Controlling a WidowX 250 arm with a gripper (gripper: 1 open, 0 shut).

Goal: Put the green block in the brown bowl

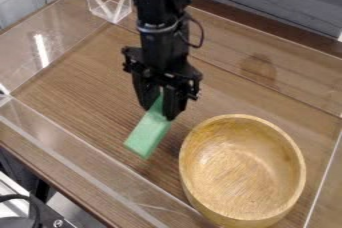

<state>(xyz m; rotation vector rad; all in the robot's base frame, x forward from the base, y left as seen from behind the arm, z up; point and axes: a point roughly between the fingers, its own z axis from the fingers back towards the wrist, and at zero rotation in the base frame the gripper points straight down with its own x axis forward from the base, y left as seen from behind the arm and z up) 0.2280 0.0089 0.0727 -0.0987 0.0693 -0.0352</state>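
Note:
The green block (150, 130) hangs tilted above the wooden tabletop, its upper end caught between the black fingers of my gripper (166, 108), which is shut on it and points straight down. Its lower end dangles toward the front left, clear of the table. The brown bowl (243, 167) sits empty at the front right, its rim just right of the block. The arm rises from the gripper toward the top of the view.
A clear plastic wall (80, 142) runs around the wooden table (80, 82), with its front edge close below the block. A pale grey wall backs the scene at the upper right.

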